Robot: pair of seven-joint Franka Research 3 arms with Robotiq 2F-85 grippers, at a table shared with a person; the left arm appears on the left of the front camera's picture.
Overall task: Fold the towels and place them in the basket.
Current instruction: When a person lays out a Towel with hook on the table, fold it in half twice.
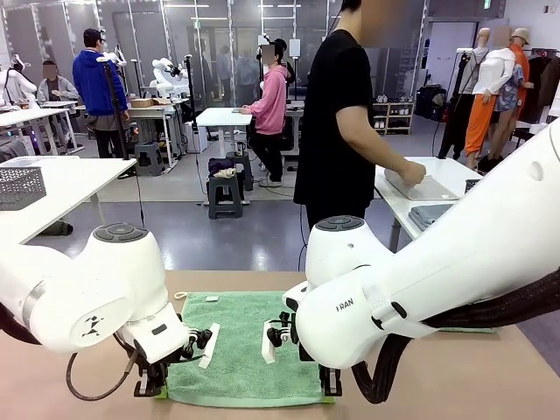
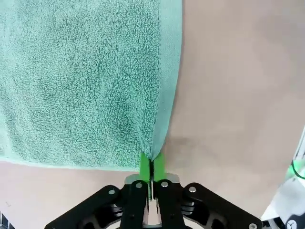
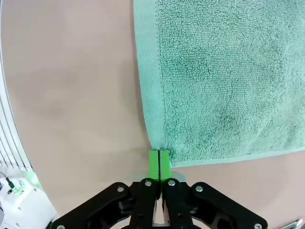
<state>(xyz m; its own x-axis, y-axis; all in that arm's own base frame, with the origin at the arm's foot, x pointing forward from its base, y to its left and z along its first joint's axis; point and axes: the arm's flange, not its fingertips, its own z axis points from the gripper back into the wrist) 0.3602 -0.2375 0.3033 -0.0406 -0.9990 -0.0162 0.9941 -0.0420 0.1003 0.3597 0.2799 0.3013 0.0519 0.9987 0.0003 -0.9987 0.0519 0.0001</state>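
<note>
One mint-green towel (image 1: 245, 346) lies spread flat on the tan table (image 1: 490, 376) between my two arms. It has a small white loop (image 1: 181, 296) at its far left corner. My left gripper (image 1: 160, 389) is down at the towel's near left corner. In the left wrist view its green pads (image 2: 145, 164) are shut on the towel (image 2: 81, 81) edge, which rises slightly into them. My right gripper (image 1: 330, 389) is at the near right corner. Its pads (image 3: 153, 164) are shut together right on the corner of the towel (image 3: 219, 76). The basket is out of view.
A person in black (image 1: 337, 114) stands at the far side, hands on a grey cloth (image 1: 420, 185) on a white side table, with folded grey cloths (image 1: 430, 215) below. A grey lattice bin (image 1: 19, 186) sits on a neighbouring table at far left. Bare tabletop flanks the towel.
</note>
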